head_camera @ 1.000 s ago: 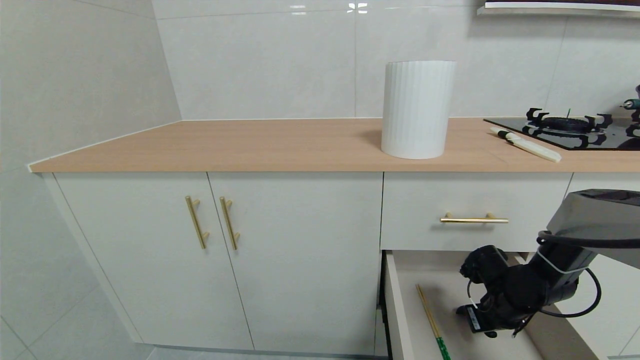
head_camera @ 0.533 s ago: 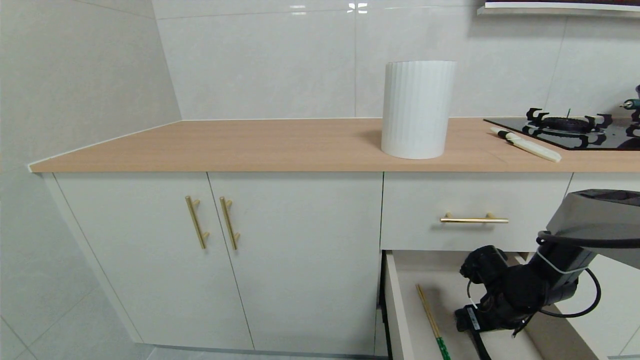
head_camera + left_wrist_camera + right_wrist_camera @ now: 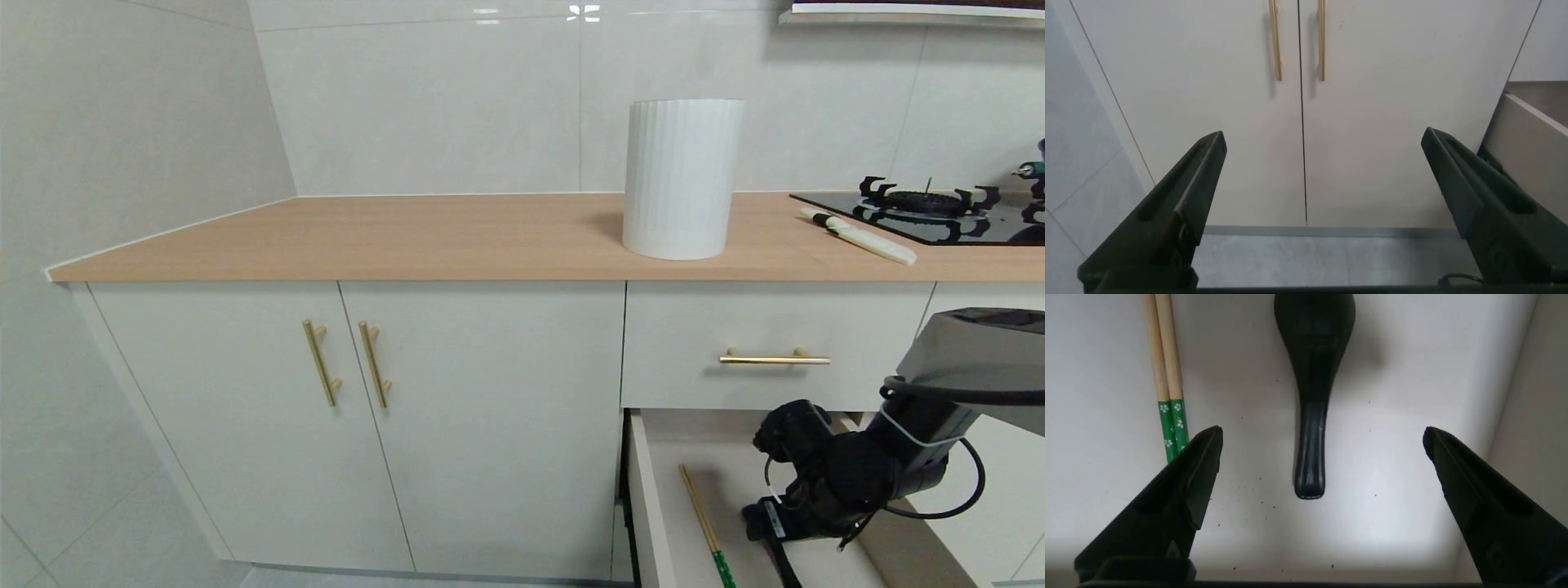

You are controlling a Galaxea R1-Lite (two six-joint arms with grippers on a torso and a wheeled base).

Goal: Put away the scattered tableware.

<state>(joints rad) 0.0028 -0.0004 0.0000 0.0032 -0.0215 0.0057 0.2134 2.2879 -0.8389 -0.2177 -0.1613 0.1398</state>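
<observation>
A: Right gripper (image 3: 1320, 434), state?

B: Fingers spread wide and holding nothing. It's down inside the open drawer (image 3: 647, 490), low on the right, below the counter (image 3: 408, 233).

A: Task items?

B: The black spoon (image 3: 1319, 392) lies flat on the drawer floor. In the right wrist view it sits between the two fingers, and neither one touches it. In the head view only its handle end pokes out near the arm (image 3: 784, 567).

A: Anything else in the drawer?

B: A pair of chopsticks (image 3: 704, 527) with green ends, lying side by side. They're left of the spoon, close to it but not touching.

A: Left gripper (image 3: 1323, 137)?

B: Also wide open with nothing in it. It's low, facing the two cabinet doors (image 3: 1300, 106) with gold bar handles. The edge of the open drawer shows off to its right.

A: On the counter?

B: A white knife (image 3: 857, 235) lies flat on the right, just beside the black hob (image 3: 931, 208). Left of the knife a ribbed white canister (image 3: 682, 175) stands upright.

A: Other drawers?

B: The upper drawer (image 3: 774, 327) is closed, directly above the open one.
</observation>
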